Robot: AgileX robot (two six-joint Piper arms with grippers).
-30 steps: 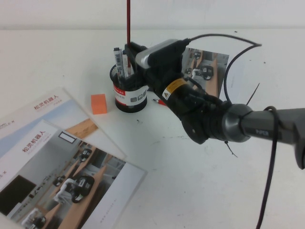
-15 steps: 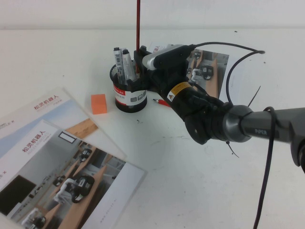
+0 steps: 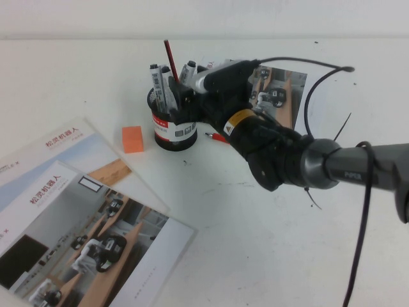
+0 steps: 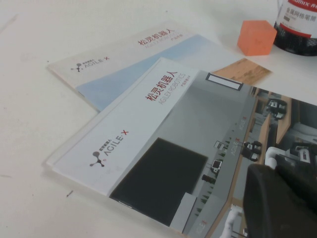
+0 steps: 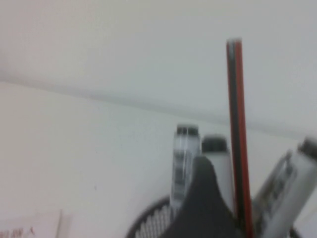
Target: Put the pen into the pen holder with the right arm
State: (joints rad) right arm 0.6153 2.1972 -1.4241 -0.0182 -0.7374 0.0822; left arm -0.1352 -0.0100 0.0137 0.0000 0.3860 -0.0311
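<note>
And there it went: half a second before, the pen (image 3: 170,59) had stood tall above the cup with its top out of the high view; now it had dropped, sitting down inside the pen holder (image 3: 171,125) with only its upper stretch poking out, leaning a little toward my left. The holder itself had not shifted on the bench (image 3: 255,243), and the orange block (image 3: 133,139) stayed just beside it on the left.

I had the right pincer (image 3: 186,89) right at the holder's rim, on its right side, hard up against the cup. Its fingers were buried among the markers, so I could not tell from the high view how far they stood apart. On the right wrist view one dark finger (image 5: 205,203) rose in front of the mesh rim, and the pen (image 5: 237,134) ran upright just beside it; whether it touched I could not tell. Grey-and-black markers (image 3: 160,82) stood in the cup around the pen.

A red pen (image 3: 216,136) lay on the bench under the right arm (image 3: 300,163), close to the holder's foot. A printed sheet (image 3: 281,89) lay behind the arm.

My left pincer (image 4: 285,201) hung low over the brochures (image 4: 163,148) on my left; only its dark body showed, and I could not tell its opening.
</note>
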